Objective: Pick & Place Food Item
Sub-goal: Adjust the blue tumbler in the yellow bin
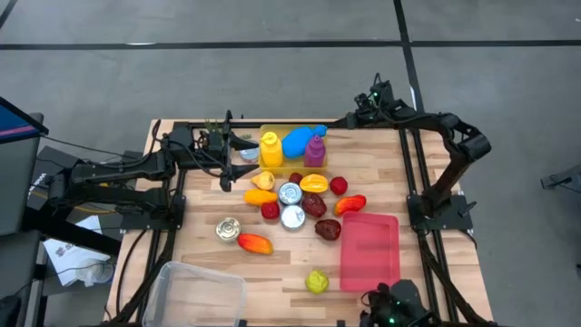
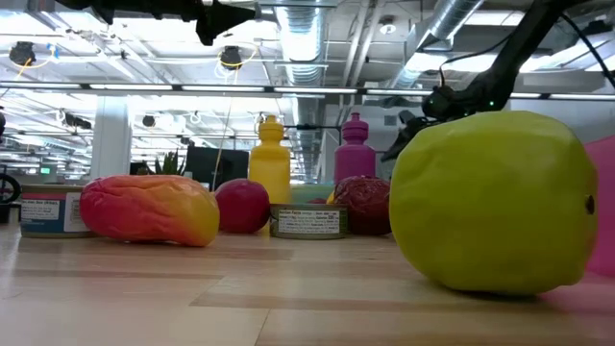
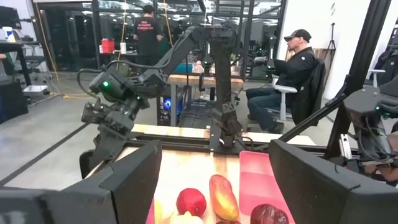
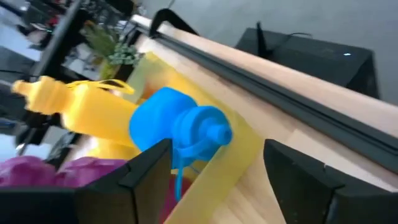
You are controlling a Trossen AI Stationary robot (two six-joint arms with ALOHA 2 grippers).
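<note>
Many toy food items lie mid-table: a yellow mango, a red apple, several cans, a red-yellow mango and a green fruit. A blue bottle lies on its side in a yellow tray at the far edge, beside an upright yellow bottle and a purple one. My right gripper stands open just short of the blue bottle's cap, slanting down from the far right. My left gripper hangs open and level above the table's left.
A pink tray lies at the near right and a clear plastic bin at the near left. A black frame rail runs along the far edge beside the yellow tray. People show in the room beyond the table.
</note>
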